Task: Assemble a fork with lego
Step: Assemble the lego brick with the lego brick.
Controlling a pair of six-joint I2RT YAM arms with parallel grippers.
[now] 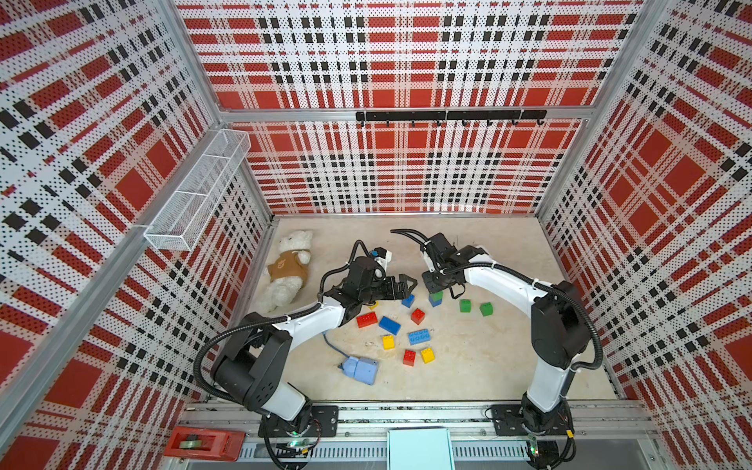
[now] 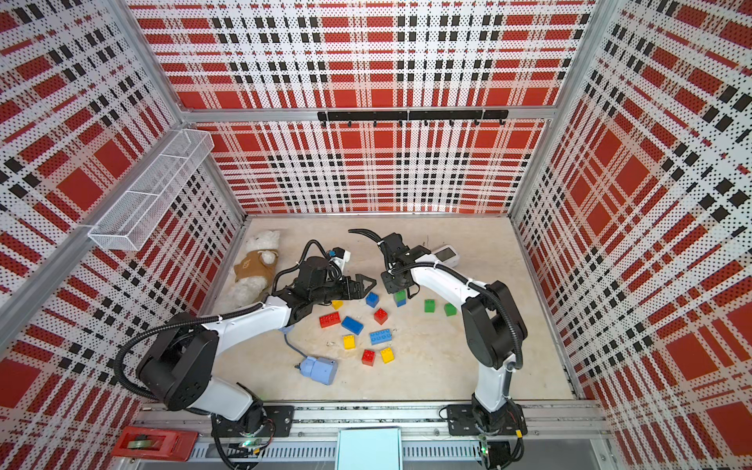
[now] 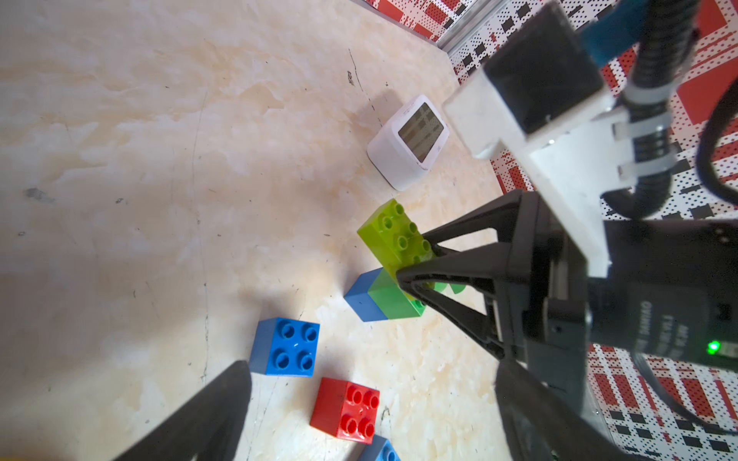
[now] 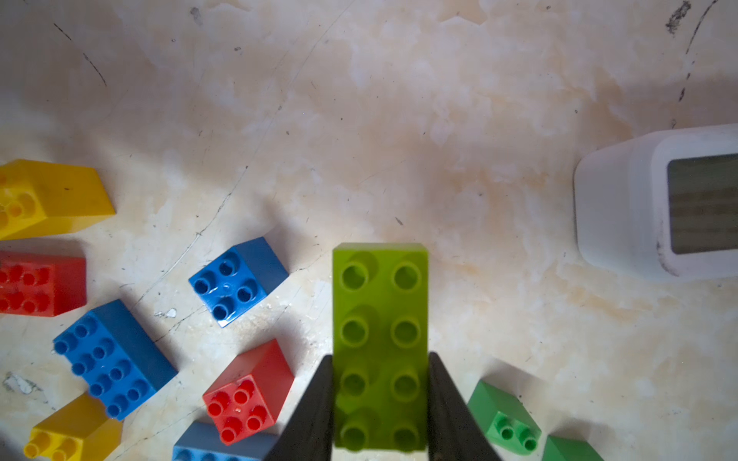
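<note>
The right gripper [image 4: 380, 359] pinches the lime oblong brick [image 4: 379, 303] across its long sides; the left gripper [image 1: 407, 287], just beside, gapes wide, empty.

The oblong brick [image 4: 379, 303] sits clamped in the right claw [image 4: 380, 356], jutting out past its fingertips. Directly under that claw a two-brick stack [image 3: 393, 299] stands on the table [image 1: 488, 366]; whether brick and stack touch cannot be told. To the claw's right sit a near single brick [image 1: 465, 305] and, just beyond it, a far single brick [image 1: 486, 309]. To its left a square brick [image 1: 408, 300] lies just beside the left claw [image 1: 410, 287], whose jaws gape toward the right claw. Behind the right claw stands a clock [image 2: 445, 254]. Before it, toward the arm bases, lies a scatter of loose bricks [image 1: 419, 337]. Far to its left lie a teddy bear [image 1: 289, 264] and a corded box [image 1: 360, 369].
</note>
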